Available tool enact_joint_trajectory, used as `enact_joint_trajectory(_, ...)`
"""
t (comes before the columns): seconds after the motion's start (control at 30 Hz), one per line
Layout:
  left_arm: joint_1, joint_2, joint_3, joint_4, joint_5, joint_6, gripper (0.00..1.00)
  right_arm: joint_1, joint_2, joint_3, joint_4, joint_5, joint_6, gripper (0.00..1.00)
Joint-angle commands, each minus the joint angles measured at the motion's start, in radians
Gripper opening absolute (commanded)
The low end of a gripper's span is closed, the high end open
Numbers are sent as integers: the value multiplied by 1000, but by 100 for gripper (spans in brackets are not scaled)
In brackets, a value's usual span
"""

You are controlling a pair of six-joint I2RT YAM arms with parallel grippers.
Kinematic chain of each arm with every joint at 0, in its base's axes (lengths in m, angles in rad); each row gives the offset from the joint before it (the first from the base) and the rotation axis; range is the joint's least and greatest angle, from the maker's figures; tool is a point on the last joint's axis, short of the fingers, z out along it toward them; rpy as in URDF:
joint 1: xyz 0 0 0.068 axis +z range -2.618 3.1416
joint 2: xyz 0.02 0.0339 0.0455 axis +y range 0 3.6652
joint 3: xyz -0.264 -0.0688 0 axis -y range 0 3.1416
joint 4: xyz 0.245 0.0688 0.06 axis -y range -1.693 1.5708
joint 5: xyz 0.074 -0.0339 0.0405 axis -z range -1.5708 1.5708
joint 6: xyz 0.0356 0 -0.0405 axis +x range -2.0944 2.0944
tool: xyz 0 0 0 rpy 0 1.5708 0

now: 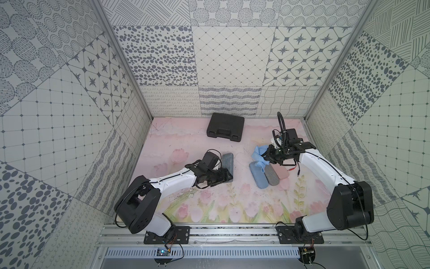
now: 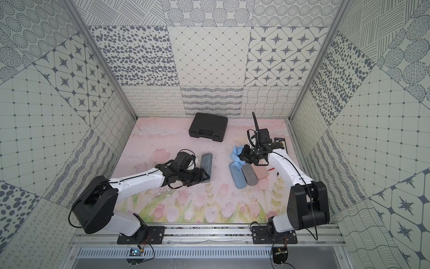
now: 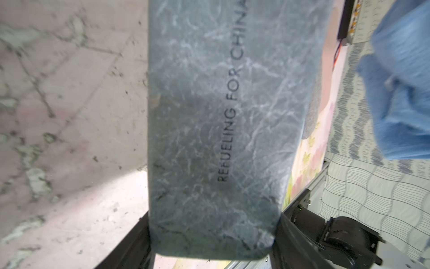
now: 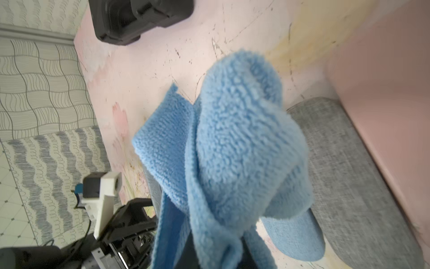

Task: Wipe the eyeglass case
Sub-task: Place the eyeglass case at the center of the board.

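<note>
1. Nearest the head camera: aluminium rail [image 1: 232, 229] along the front edge of the table [image 1: 186, 139], with both arm bases bolted to it.
2. Left claw [image 1: 225, 178] sits low, left of table centre, clamped across the near end of the marbled grey eyeglass case [image 1: 227, 160].
3. Left wrist view agrees. The marbled grey eyeglass case [image 3: 221, 139] fills the frame, with a black finger [image 3: 132, 244] against each long edge. I read "REFUELING FOR CHINA" printed along its face.
4. Case location: left of table centre, long axis pointing away from the rail. I cannot tell whether it rests on the table or is lifted clear.
5. Right claw [image 1: 267, 155] is right of centre, pinched tight on a bunched blue cloth [image 1: 259, 152]. In the right wrist view the blue cloth [image 4: 232, 151] hides the fingertips.
6. The cloth hangs over the far end of the blue case [image 1: 258, 178]. I cannot tell whether they touch.
7. Blue case, grey fabric case [image 1: 271, 175] and pink case [image 1: 282, 171] lie side by side right of centre, well apart from the held case.
8. Black hard case [image 1: 225, 127] lies closed near the back wall.
</note>
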Motion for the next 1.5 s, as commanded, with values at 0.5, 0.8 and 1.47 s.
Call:
enact_joint_trajectory(0.5, -237, 313, 292, -211, -197, -233, 38, 10, 130, 60, 261, 6, 165, 0)
enact_joint_trajectory(0.8, -244, 204, 282, -188, -249, -131, 70, 15, 119, 51, 208, -12, 104, 0)
enact_joint_trajectory(1.47, -195, -104, 207, -293, -636, 101, 99, 111, 203, 184, 73, 46, 13, 0)
